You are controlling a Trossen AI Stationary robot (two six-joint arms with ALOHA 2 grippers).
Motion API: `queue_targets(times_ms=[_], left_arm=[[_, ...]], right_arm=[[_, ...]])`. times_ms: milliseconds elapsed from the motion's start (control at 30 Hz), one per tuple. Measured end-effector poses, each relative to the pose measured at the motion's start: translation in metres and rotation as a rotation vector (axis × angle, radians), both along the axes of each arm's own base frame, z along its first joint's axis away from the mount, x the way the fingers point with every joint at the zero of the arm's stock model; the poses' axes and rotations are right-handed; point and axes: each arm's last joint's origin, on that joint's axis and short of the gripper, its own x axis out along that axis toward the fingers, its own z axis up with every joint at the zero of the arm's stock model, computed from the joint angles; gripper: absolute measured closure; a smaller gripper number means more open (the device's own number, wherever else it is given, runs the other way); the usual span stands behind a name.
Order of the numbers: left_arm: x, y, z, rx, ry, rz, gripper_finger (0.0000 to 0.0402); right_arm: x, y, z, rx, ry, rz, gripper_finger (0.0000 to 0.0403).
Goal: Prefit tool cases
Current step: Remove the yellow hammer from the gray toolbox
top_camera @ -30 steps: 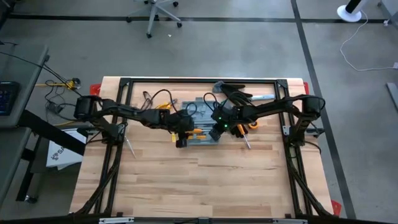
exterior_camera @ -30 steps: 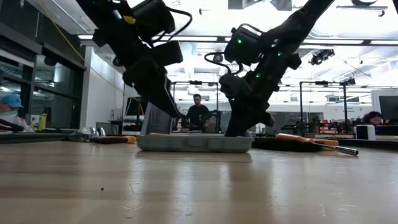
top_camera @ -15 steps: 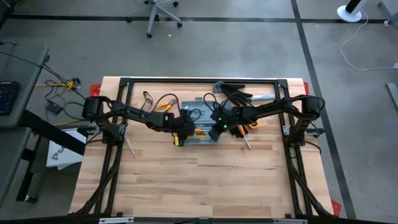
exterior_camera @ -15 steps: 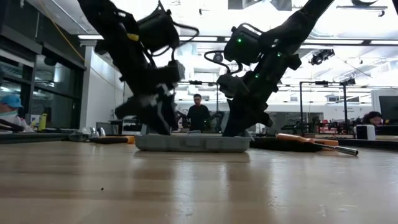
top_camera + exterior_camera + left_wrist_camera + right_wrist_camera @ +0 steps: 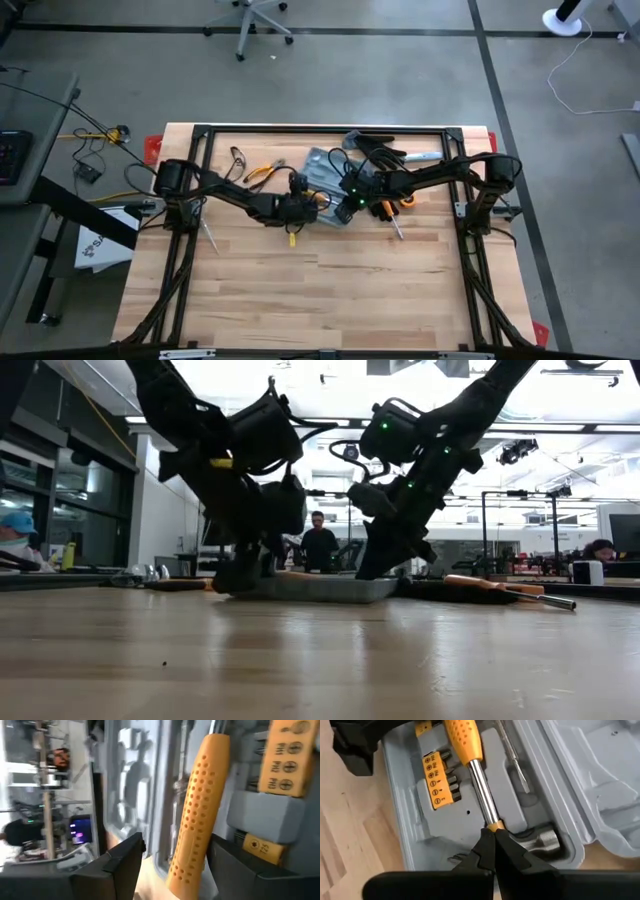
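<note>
High view: tool case (image 5: 325, 172) now lies skewed, left claw (image 5: 291, 222) moved nearer.

Screw-head symbols and lettering on yellow bit holder (image 5: 436, 780)

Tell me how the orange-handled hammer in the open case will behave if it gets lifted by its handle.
The hammer would probably hang head-down: its steel head looks far heavier than the perforated orange grip. It looks rigid, so no flex. The polished shaft may be slippery, the textured grip less so. Its moulded recess in the tool case may resist at first.
</note>
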Motion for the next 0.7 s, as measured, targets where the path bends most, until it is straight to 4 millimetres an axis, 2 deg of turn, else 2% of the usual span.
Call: queue_targets(times_ms=[700], left_arm=[[0.012, 0.017, 0.005, -0.062, -0.158, -0.014, 0.0193]], right_arm=[[0.002, 0.003, -0.001, -0.06, -0.017, -0.039, 0.0403]])
